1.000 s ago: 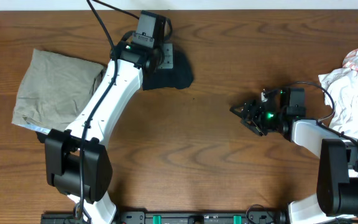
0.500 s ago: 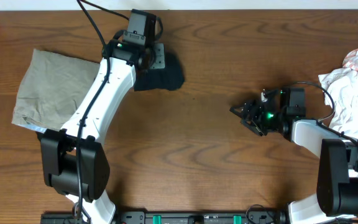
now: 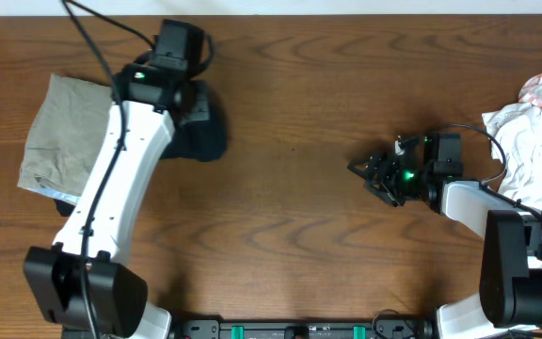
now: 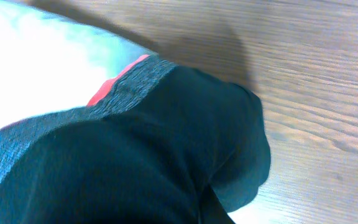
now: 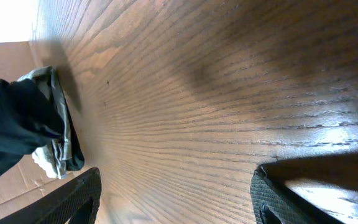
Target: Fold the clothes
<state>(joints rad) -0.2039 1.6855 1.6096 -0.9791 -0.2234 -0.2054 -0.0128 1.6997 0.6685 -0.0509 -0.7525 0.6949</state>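
The left fingers (image 3: pixel 196 101) are clamped shut on the black trousers (image 3: pixel 203 139), which sit bunched at the upper left of the overhead frame, just beside the khaki garment (image 3: pixel 64 132). The right fingers (image 5: pixel 73 196) stand open over the table (image 3: pixel 290 235), right of centre.

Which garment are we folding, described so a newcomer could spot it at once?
Look at the left end of the wooden table, just right of the flat khaki-grey garment. The bunched dark lump there is the black trousers. Unlike the khaki piece and the white fabrics far right, it has a heather-grey waistband edged orange-red.
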